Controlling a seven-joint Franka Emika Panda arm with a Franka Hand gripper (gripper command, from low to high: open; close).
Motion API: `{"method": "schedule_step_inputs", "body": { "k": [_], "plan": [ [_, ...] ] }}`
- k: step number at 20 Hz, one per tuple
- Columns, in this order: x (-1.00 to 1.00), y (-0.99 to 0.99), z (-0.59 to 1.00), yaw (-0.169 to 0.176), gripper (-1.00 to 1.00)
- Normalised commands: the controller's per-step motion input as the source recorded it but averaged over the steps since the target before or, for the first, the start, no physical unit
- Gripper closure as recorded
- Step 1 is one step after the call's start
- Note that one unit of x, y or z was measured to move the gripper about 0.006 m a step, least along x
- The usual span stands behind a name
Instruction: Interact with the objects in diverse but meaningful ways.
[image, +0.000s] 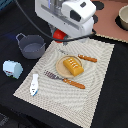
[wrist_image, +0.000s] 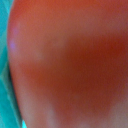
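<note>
One white-and-grey gripper (image: 60, 31), well above the far edge of the pale woven placemat (image: 95, 70), with the round red tomato (image: 59, 35) held in it and filling the wrist view (wrist_image: 70, 65). Nearby on the mat, a yellow ridged bread loaf (image: 73, 65) on a tan plate (image: 61, 66), between an orange-handled knife (image: 86, 58) and fork (image: 65, 80). Farther out toward the exterior view's left, a dark grey two-handled pot (image: 31, 46), a white-and-blue milk carton (image: 12, 68) and a small white bottle (image: 34, 84).

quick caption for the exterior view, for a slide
Panda tool at a red tomato above a placemat with bread loaf on a plate.
</note>
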Motion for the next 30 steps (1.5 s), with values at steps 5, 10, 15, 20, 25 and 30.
{"method": "schedule_step_inputs", "body": {
  "k": [5,10,15,20,25,30],
  "plan": [
    [-0.81,0.66,-0.09,0.0,1.0],
    [-0.82,0.61,-0.17,0.0,1.0],
    [-0.85,0.59,-0.25,0.0,1.0],
    [-0.89,0.53,-0.34,0.0,1.0],
    [-0.89,0.34,-0.47,-0.001,1.0],
    [-0.59,0.06,-0.43,-0.02,1.0]
  ]
}}
